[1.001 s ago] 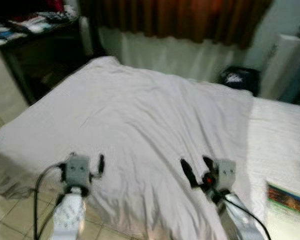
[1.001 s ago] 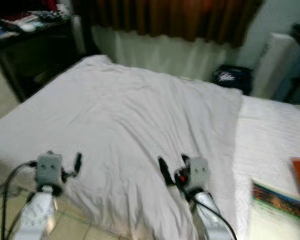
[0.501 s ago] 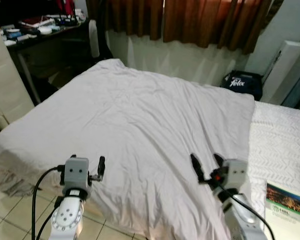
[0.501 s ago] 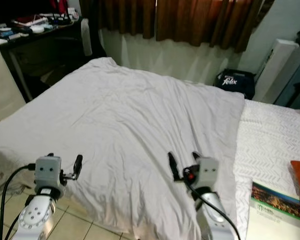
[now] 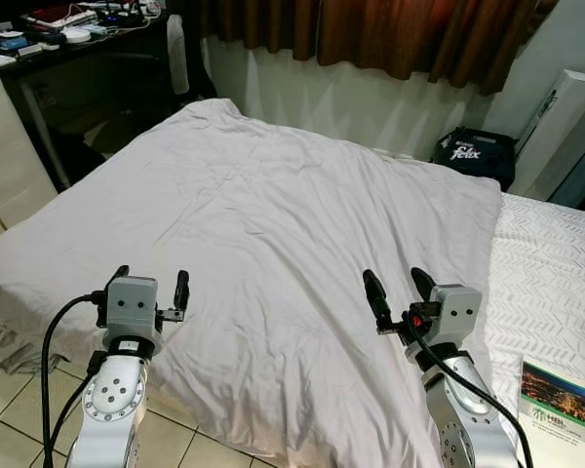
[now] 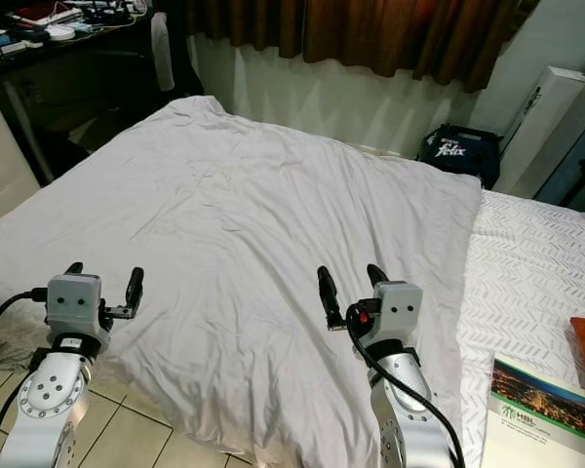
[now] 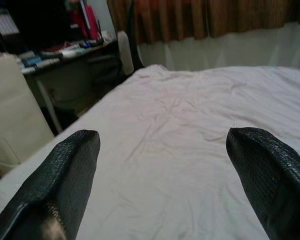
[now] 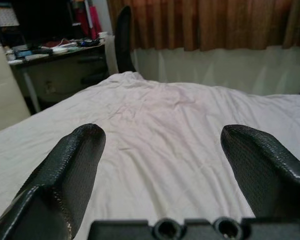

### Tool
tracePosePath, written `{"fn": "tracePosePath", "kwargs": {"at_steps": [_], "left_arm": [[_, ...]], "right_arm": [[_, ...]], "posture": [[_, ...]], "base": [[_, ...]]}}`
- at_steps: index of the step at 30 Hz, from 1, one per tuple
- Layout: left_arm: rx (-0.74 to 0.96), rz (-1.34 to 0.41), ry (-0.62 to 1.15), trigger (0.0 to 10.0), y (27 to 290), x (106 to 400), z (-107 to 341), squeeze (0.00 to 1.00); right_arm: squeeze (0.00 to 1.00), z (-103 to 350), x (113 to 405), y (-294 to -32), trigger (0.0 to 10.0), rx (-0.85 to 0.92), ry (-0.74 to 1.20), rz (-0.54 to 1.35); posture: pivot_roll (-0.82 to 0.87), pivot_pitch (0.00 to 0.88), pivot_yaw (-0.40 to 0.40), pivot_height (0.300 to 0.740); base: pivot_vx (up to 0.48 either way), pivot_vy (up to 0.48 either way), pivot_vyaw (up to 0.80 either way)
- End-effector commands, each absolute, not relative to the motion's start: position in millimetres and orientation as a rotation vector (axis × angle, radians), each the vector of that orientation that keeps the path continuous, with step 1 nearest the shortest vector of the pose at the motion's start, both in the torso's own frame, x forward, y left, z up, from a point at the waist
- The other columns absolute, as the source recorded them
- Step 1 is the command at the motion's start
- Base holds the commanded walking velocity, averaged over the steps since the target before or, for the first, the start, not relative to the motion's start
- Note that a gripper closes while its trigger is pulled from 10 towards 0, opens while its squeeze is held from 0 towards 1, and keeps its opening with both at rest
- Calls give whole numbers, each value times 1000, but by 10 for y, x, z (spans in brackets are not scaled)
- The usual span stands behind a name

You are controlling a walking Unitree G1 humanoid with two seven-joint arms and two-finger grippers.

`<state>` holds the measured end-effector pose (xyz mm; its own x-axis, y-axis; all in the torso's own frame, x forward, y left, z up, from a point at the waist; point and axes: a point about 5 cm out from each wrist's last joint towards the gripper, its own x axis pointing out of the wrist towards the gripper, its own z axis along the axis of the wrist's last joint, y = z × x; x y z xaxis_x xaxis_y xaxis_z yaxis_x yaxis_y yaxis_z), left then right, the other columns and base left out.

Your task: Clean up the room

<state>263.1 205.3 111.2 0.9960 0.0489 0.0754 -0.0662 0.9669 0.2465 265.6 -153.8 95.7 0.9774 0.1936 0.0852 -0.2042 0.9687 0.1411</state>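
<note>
White sheet — spread flat, lightly creased.

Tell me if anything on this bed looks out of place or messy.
The white blanket lies askew, angled across the bed so the patterned mattress cover stays bare on the right, and its near corner droops toward the floor. A book sits on the bare part.

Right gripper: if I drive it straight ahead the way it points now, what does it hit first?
Probably the white duvet. The right gripper, fingers open, points low across the bed toward the curtained wall; the cloth rises ahead, though depth is unclear.

Even, soft indoor light; sharp.
</note>
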Motion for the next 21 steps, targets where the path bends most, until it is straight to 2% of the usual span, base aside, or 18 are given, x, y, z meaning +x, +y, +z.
{"fn": "tracePosePath", "kwargs": {"at_steps": [1,21], "left_arm": [[270,51,-105,10000,2047,2655,1222,0],[258,8,-35,10000,1967,2643,1057,0]], "right_arm": [[0,872,2620,-1553,10000,127,-25,208],[0,820,2618,-1544,10000,98,11,196]], "posture": [[63,0,-66,740],[39,0,-50,740]], "base": [[0,0,0],[0,0,0]]}}
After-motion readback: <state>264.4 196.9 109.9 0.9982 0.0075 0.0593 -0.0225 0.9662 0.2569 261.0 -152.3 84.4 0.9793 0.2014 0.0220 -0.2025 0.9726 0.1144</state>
